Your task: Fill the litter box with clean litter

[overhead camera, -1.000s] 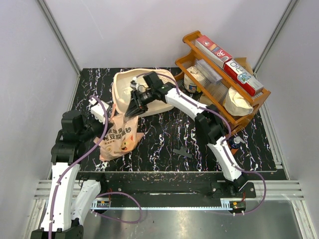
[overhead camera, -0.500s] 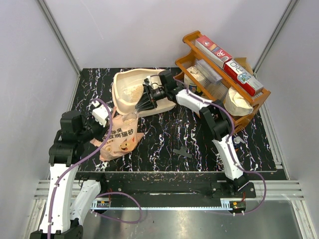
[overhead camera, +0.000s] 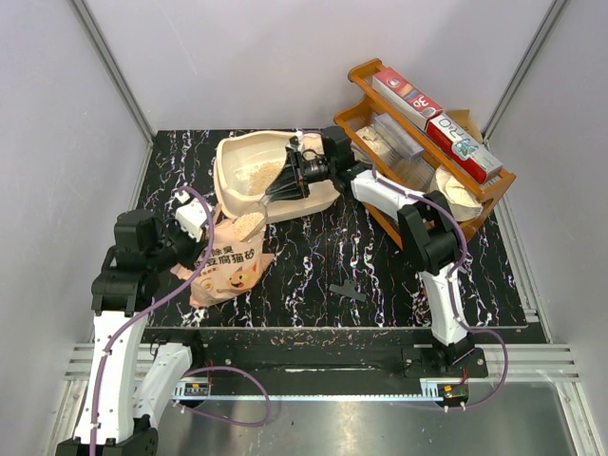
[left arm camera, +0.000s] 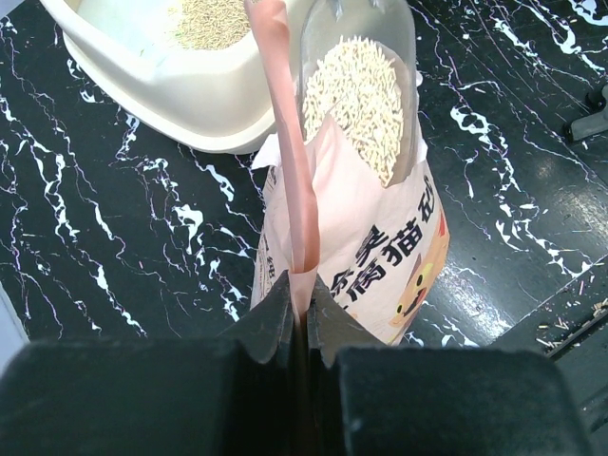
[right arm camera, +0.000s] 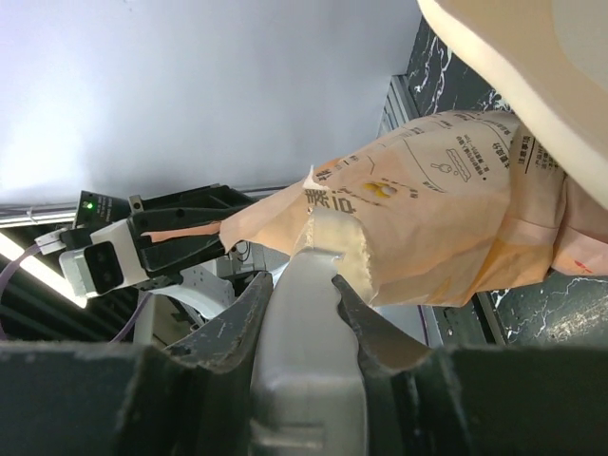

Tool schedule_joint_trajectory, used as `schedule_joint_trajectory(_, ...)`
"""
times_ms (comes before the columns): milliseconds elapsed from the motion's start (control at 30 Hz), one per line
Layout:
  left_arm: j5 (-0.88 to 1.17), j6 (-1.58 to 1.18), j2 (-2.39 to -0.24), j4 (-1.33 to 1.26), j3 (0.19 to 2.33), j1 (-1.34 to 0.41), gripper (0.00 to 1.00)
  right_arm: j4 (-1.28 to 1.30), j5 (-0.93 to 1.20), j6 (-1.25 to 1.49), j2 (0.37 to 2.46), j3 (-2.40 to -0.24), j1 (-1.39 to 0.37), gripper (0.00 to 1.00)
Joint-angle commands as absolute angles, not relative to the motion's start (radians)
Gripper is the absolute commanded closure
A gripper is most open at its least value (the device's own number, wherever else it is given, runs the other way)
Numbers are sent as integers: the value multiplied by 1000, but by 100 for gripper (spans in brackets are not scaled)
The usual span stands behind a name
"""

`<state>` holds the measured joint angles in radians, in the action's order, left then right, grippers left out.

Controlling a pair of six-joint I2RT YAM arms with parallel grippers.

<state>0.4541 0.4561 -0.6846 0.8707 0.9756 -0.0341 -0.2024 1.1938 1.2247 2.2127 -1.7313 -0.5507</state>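
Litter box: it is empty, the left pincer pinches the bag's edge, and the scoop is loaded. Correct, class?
No. The litter box is not empty: the top external view shows clean litter piled in it. The left pincer does pinch the bag by its edge, and the scoop is loaded.

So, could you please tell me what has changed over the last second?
The right fingers, gripping the scoop, swung away from the mouth of the bag, back and to the right. They now hold the scoop with its loaded bowl still at the mouth of the bag, beside the litter box. Nothing was picked up or let go. The left fingers stayed pinched on the bag's edge, and the wooden rack did not move.
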Motion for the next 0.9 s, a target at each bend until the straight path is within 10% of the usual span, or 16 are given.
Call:
schedule_joint_trajectory(0,448,456,-678,828,1022,-32,96,-172,1184,1192,2115,-1735,-522,100)
schedule_joint_trajectory(867,416,476,-724,839,1054,-32,96,-433,1284,1381,2229,-1744,-419,100)
